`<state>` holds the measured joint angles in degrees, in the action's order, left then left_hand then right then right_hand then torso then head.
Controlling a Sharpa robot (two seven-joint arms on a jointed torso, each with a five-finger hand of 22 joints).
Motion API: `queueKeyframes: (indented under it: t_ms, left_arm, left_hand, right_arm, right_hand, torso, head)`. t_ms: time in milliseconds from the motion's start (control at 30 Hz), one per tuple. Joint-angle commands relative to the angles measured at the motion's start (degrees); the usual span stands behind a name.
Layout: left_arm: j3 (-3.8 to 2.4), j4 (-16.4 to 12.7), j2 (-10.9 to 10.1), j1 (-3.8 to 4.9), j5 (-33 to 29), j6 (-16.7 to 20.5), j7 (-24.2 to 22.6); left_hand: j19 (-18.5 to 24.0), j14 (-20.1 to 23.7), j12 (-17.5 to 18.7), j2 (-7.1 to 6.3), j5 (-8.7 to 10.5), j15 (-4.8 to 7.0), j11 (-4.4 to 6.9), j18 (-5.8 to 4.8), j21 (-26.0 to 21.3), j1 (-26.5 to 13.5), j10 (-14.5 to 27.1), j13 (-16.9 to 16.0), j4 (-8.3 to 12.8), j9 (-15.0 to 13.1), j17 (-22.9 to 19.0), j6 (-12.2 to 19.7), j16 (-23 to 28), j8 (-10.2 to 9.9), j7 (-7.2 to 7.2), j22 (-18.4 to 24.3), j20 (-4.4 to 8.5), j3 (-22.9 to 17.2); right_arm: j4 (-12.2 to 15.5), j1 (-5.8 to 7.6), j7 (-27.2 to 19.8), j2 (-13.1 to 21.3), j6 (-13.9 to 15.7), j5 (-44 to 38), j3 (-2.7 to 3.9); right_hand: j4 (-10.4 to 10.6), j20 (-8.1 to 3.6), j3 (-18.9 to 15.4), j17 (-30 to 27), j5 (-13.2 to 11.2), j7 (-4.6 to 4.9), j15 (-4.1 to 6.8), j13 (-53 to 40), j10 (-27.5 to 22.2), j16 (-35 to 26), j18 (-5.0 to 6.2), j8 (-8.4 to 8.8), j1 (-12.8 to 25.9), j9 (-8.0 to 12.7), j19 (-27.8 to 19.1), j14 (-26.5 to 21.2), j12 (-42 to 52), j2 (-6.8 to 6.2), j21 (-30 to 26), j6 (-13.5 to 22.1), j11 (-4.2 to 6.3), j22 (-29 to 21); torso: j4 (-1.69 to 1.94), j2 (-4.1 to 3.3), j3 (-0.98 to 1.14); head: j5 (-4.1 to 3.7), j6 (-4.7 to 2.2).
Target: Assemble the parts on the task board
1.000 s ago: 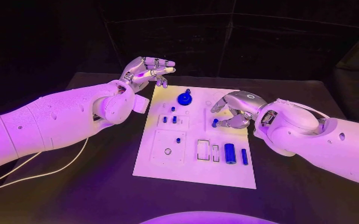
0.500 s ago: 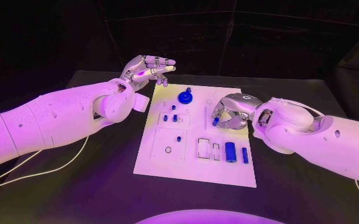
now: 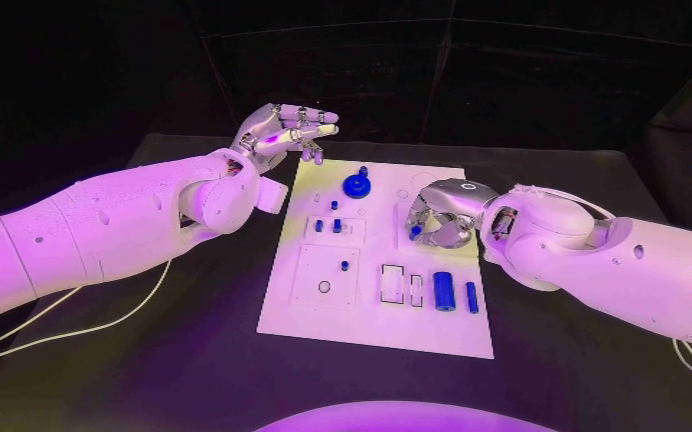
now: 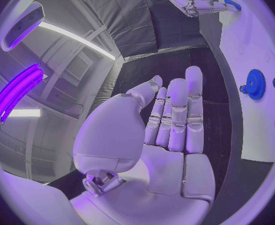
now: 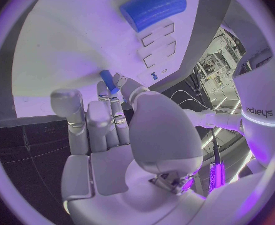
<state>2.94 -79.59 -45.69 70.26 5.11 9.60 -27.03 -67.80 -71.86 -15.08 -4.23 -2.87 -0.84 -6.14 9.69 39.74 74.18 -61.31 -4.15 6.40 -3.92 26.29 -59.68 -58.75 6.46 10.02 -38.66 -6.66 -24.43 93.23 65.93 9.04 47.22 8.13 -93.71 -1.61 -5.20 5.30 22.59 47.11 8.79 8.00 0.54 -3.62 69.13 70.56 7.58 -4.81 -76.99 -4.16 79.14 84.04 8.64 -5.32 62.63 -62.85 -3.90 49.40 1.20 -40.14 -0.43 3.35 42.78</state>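
My right hand: closing around a small blue peg over the white board.
My left hand: empty, fingers loosely apart.

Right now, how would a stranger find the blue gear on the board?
Start at the white task board in the table's middle and go to its far edge. The round blue toothed gear sits there, wider than the small blue pegs nearby.

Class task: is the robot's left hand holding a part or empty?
Empty: the left hand hovers beyond the task board, fingers straight with nothing between them.
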Motion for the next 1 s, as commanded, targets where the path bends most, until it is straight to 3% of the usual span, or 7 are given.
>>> queueKeyframes:
  t_ms: [33,133,300,667,800,1000]
  left_arm:
    - [-0.05,-0.01,0.04,0.08,-0.17,-0.47,-0.16]
    - [-0.05,0.01,0.05,0.08,-0.17,-0.49,-0.14]
    - [-0.05,0.04,0.04,0.08,-0.17,-0.49,-0.09]
    - [-0.05,0.32,0.07,0.07,-0.17,-0.53,-0.07]
    - [-0.04,0.41,0.13,0.07,-0.17,-0.55,-0.07]
    - [-0.04,0.47,0.23,0.06,-0.17,-0.57,-0.09]
  left_hand:
    - [0.27,0.35,-0.33,0.00,0.07,-0.17,0.06,0.73,-0.23,-0.63,0.28,0.04,0.06,0.01,-0.06,0.04,0.07,0.21,0.22,0.09,-0.01,0.25]
    - [0.27,0.35,-0.33,0.00,0.07,-0.17,0.06,0.73,-0.23,-0.63,0.28,0.04,0.06,0.01,-0.06,0.04,0.07,0.21,0.22,0.09,-0.01,0.25]
    - [0.27,0.35,-0.33,0.00,0.07,-0.17,0.06,0.73,-0.23,-0.63,0.28,0.04,0.06,0.01,-0.06,0.04,0.07,0.21,0.22,0.09,-0.01,0.25]
    - [0.24,0.34,-0.43,0.15,0.07,-0.17,0.07,0.74,-0.27,-0.56,0.29,0.03,0.05,-0.01,-0.09,0.03,0.03,0.26,0.21,0.12,-0.02,0.32]
    - [0.24,0.34,-0.43,0.15,0.07,-0.17,0.07,0.74,-0.27,-0.56,0.29,0.03,0.05,-0.01,-0.09,0.03,0.03,0.26,0.21,0.12,-0.02,0.32]
    - [0.24,0.34,-0.43,0.15,0.07,-0.17,0.07,0.74,-0.27,-0.56,0.29,0.03,0.05,-0.01,-0.09,0.03,0.03,0.26,0.21,0.12,-0.02,0.32]
  right_arm:
    - [-0.40,-0.02,0.51,-0.42,0.99,-0.60,-0.05]
    - [-0.57,-0.04,0.96,-0.58,3.13,-0.87,-0.05]
    - [0.12,-0.05,0.89,-0.18,6.11,-1.27,-0.05]
    - [6.26,-0.02,-0.98,3.00,12.32,0.62,0.04]
    - [8.67,0.00,-2.03,3.54,13.84,2.32,0.11]
    - [9.65,-0.01,-3.24,1.69,13.83,3.73,0.11]
  right_hand:
    - [-0.39,-0.41,2.07,0.31,-1.56,0.07,0.57,0.00,0.61,0.55,0.01,-0.02,-0.83,0.06,0.27,0.22,-0.50,1.37,0.55,-0.68,-0.02,0.31]
    - [-1.00,-0.50,4.71,0.96,-2.69,0.28,0.57,-0.04,1.06,1.01,-0.08,0.08,-1.75,0.09,0.47,0.28,-0.87,2.19,1.03,-1.12,-0.05,0.85]
    - [-1.54,-0.55,7.09,1.43,-2.33,0.38,0.57,-0.12,1.66,1.44,-0.15,0.25,-1.71,0.12,0.61,0.28,-1.18,1.95,1.48,-1.51,-0.07,1.30]
    - [-1.89,-0.58,9.22,1.79,-1.49,0.37,0.59,-0.17,2.19,1.86,-0.20,0.56,-0.80,0.16,0.62,0.22,-1.67,0.80,1.90,-1.76,-0.05,1.67]
    - [-1.97,-0.59,9.57,1.93,-1.22,0.39,0.59,-0.17,2.25,1.97,-0.22,0.63,-0.64,0.17,0.62,0.22,-1.78,0.54,2.00,-1.78,-0.06,1.78]
    - [-1.97,-0.58,9.68,1.81,-1.09,0.42,0.58,-0.18,2.29,1.95,-0.21,0.67,-0.40,0.17,0.60,0.19,-1.86,0.27,2.01,-1.80,-0.08,1.75]
  torso:
    - [0.00,0.04,0.02]
    - [-0.05,0.03,0.03]
    - [0.00,0.06,0.02]
    - [-0.02,0.12,-0.04]
    - [0.04,0.05,-0.01]
    - [0.04,0.08,-0.07]
  head:
    - [0.05,0.04]
    - [0.06,0.00]
    - [0.00,0.04]
    - [0.05,-0.05]
    - [0.10,-0.17]
    - [0.31,-0.12]
